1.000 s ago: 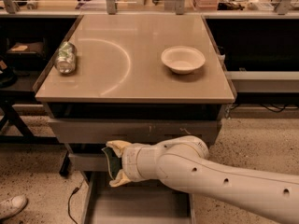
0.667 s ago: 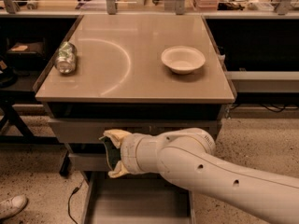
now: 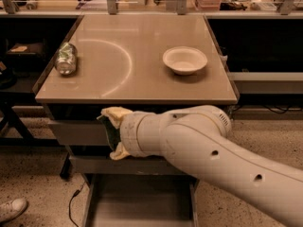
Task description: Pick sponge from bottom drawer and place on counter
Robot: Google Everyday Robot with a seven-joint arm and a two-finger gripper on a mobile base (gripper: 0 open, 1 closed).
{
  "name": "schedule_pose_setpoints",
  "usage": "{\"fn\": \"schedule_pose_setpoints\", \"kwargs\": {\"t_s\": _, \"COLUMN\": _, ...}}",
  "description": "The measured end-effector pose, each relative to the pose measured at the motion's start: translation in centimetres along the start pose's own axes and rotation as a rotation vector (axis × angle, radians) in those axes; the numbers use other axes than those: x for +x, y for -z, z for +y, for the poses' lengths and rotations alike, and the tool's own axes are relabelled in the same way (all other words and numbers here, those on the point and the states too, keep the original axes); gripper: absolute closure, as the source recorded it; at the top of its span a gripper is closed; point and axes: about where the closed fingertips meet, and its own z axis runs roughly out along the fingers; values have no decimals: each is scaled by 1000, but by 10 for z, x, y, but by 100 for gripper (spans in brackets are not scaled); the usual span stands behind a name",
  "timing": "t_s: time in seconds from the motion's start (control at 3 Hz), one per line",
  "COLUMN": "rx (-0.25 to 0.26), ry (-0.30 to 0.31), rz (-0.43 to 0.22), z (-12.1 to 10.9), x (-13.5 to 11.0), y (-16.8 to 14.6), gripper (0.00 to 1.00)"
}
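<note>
My gripper [image 3: 111, 132] is in front of the cabinet, just below the counter's front edge, level with the upper drawer fronts. It is shut on the sponge [image 3: 111, 135]: the dark green top shows between the pale fingers [image 3: 116, 112]. The bottom drawer [image 3: 142, 207] stands pulled open beneath my arm, its flat grey floor bare where it shows. The beige counter [image 3: 142, 74] lies just above and behind the gripper.
A crushed silver can [image 3: 66, 59] lies at the counter's left edge. A white bowl [image 3: 184, 60] stands at the right. My thick white arm [image 3: 222, 160] crosses in from the lower right. A shoe [image 3: 12, 209] shows on the floor at left.
The gripper has risen with the sponge from near the middle drawer front to just under the counter's front edge, moving slightly left.
</note>
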Motion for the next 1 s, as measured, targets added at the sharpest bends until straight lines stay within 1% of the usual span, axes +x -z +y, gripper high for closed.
{"fn": "schedule_pose_setpoints", "kwargs": {"t_s": 0.33, "rx": 2, "ry": 31, "rz": 2, "z": -31, "x": -1, "y": 11, "gripper": 100}}
{"fn": "schedule_pose_setpoints", "kwargs": {"t_s": 0.67, "rx": -19, "ry": 29, "rz": -15, "z": -61, "x": 10, "y": 8, "gripper": 100}}
{"fn": "schedule_pose_setpoints", "kwargs": {"t_s": 1.0, "rx": -65, "ry": 23, "rz": -33, "z": -89, "x": 22, "y": -4, "gripper": 100}}
